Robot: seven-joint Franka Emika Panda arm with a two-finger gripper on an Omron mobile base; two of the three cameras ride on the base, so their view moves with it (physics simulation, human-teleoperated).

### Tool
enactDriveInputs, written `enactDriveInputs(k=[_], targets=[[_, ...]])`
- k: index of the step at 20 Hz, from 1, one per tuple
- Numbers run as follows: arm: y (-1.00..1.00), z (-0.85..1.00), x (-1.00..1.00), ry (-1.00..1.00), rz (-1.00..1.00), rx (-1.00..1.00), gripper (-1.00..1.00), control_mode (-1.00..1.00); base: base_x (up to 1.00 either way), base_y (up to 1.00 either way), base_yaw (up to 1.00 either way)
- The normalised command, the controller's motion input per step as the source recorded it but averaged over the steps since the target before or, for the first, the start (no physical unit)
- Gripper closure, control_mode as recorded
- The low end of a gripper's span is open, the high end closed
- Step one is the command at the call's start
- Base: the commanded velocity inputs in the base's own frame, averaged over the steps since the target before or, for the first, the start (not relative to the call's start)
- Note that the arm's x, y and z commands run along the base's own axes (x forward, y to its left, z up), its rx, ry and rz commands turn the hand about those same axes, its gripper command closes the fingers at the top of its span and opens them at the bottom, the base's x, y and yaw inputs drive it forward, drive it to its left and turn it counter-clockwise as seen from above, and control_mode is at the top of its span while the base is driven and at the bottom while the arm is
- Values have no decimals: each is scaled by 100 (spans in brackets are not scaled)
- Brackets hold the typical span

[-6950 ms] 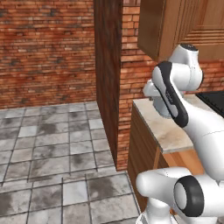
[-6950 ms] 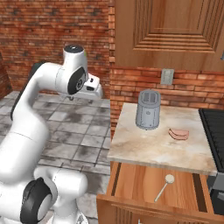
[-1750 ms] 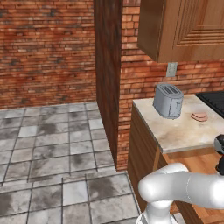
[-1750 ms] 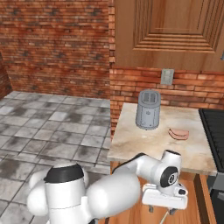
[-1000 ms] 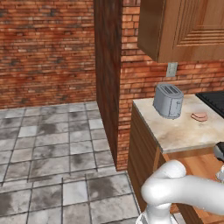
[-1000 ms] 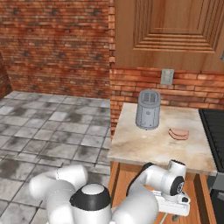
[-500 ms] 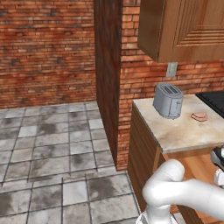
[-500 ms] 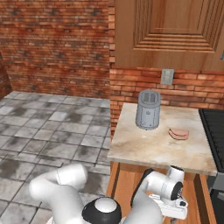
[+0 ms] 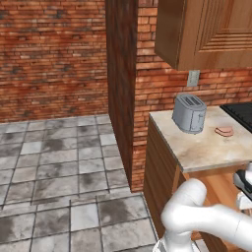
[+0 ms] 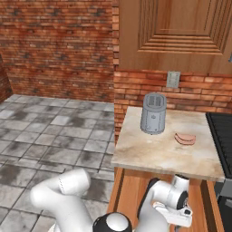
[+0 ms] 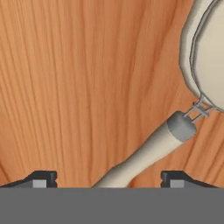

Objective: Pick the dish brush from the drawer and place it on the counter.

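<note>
The dish brush lies on the drawer's orange-brown floor (image 11: 65,87). Its pale handle (image 11: 146,153) slants up to a grey collar, and its round off-white head (image 11: 210,52) is at the right edge. My gripper (image 11: 109,180) is open, just above the floor, with one dark fingertip (image 11: 43,177) on each side of the handle, not touching it. In the right base view my hand (image 10: 174,206) is down inside the open drawer (image 10: 131,190), below the front edge of the beige counter (image 10: 149,152). The counter (image 9: 206,145) and drawer (image 9: 221,184) also appear in the left base view.
A grey toaster (image 10: 154,113) stands at the back of the counter, with a pink piece of food (image 10: 185,138) to its right. The black stovetop (image 10: 222,131) borders the counter on the right. A wooden wall cabinet (image 10: 181,31) hangs above. Tiled floor (image 10: 54,131) lies to the left.
My arm has folded further down and the hand has sunk lower into the drawer. The toaster and the food have not moved.
</note>
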Motion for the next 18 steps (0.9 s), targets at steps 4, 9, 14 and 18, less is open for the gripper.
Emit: enactDriveInputs(k=[4,9,14,18], targets=[[5,-50,19,-2,-3,0,-100,-100,0,0,0],[1,-78,-35,-13,-3,0,100,-100,0,0,0],[0,-99,-99,-18,-4,0,100,-100,0,0,0],[24,-100,-73,-11,-11,0,100,-100,0,0,0]])
